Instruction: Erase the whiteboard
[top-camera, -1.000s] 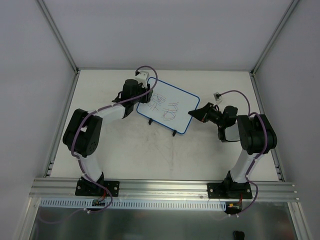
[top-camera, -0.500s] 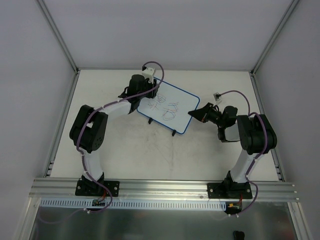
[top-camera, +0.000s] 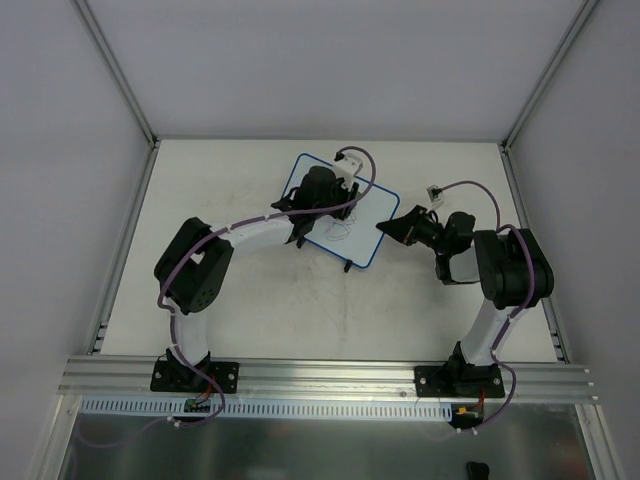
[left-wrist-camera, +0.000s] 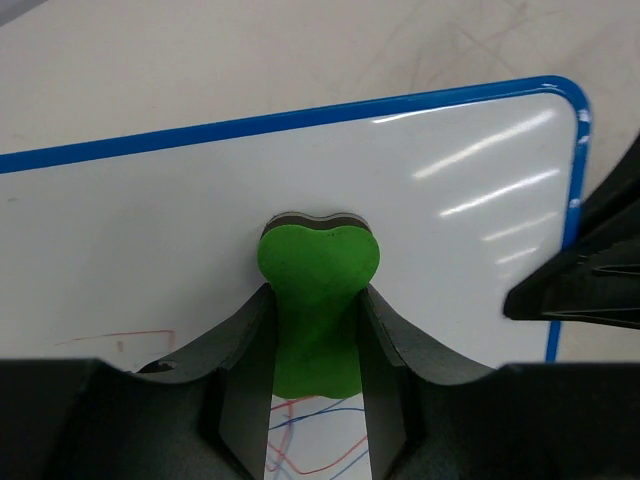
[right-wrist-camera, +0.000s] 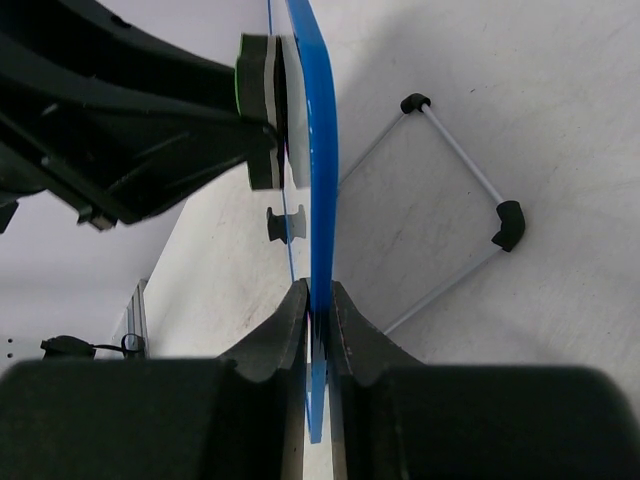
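Note:
The whiteboard (top-camera: 368, 222), white with a thin blue frame, stands tilted at the table's middle back. My left gripper (top-camera: 335, 195) is shut on a green eraser (left-wrist-camera: 318, 300) and presses it against the board's face (left-wrist-camera: 150, 220). Red and blue scribbles (left-wrist-camera: 320, 450) show below the eraser; a few marks (top-camera: 340, 234) remain in the top view. My right gripper (top-camera: 388, 229) is shut on the board's right edge (right-wrist-camera: 322, 150), seen edge-on in the right wrist view. The eraser also shows there (right-wrist-camera: 262, 110).
The board's wire stand with black feet (right-wrist-camera: 507, 225) rests on the table behind it. One foot (top-camera: 347, 266) shows at the board's front. Metal rails border the table on both sides (top-camera: 125, 250).
My left gripper with the eraser has swept rightward across the board, from its left edge to its upper middle. Scribbles are still on the board. The right arm has not moved.

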